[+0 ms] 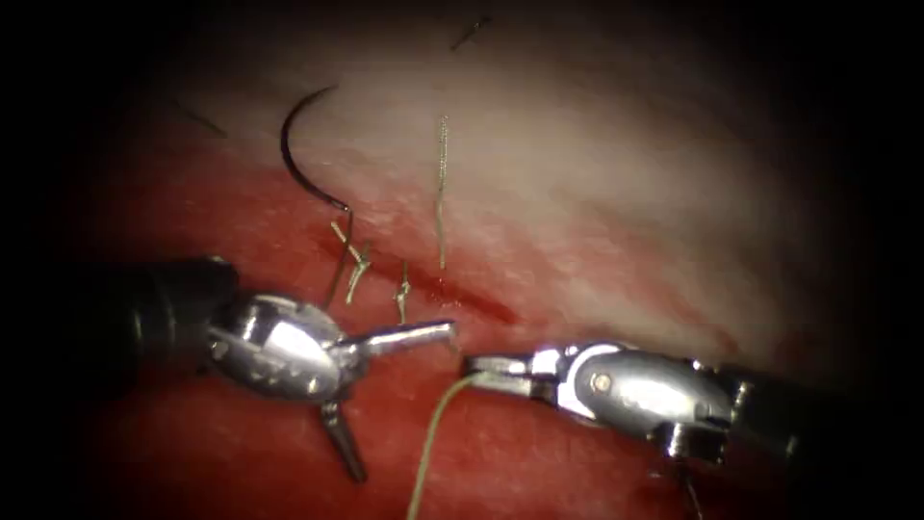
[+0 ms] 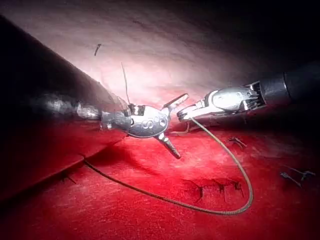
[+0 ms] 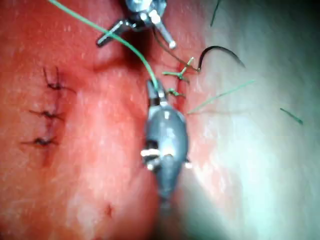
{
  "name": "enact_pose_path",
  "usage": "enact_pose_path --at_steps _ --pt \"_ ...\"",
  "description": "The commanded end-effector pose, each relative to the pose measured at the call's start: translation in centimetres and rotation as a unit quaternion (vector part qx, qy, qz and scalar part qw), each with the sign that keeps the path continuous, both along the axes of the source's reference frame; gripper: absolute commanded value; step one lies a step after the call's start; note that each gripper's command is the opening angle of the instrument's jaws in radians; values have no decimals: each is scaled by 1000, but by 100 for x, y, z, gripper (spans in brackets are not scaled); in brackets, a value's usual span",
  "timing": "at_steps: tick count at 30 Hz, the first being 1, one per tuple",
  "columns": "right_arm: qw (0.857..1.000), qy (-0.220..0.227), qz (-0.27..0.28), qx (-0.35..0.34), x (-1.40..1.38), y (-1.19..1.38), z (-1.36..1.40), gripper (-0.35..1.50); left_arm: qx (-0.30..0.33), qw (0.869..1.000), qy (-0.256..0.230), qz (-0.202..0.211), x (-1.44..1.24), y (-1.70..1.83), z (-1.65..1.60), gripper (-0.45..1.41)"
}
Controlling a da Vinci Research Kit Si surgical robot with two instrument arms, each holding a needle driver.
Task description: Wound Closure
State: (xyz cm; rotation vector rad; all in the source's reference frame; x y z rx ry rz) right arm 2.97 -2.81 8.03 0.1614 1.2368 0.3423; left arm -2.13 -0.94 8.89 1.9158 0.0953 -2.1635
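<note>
Right end effector (image 1: 469,367) grips thread (image 1: 430,435); needle (image 1: 300,154) lies free, curve bulging left.

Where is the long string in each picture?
Endoscope view: the thread hangs from the right tool toward the bottom edge.
Left wrist view: it loops from that tool across the tissue.
Right wrist view: it runs from that tool's tip past the left tool.
Shared landmark: the right tool's shut jaws gripping it.
The left tool is open and empty. The needle lies on the tissue, unheld.
</note>
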Motion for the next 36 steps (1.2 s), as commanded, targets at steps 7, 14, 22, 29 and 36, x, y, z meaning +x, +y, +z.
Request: enact_pose_path --at_steps 7,14,22,29,36 --pt "999 7 32 40 -25 44 37 -35 -45 999 -14 9 -8 -3 6 106" --pt "997 0 46 64 -31 83 72 -35 -53 998 -43 -5 -29 -8 -3 103" --pt "995 -7 48 85 -22 108 108 -35 -79 993 -79 -36 -47 -11 2 94" --pt "995 -10 45 91 -12 97 128 -35 -85 990 -110 -36 -60 -20 -12 91" --pt "995 -11 47 90 -12 98 138 -35 -91 986 -143 -12 -72 -40 -37 86"
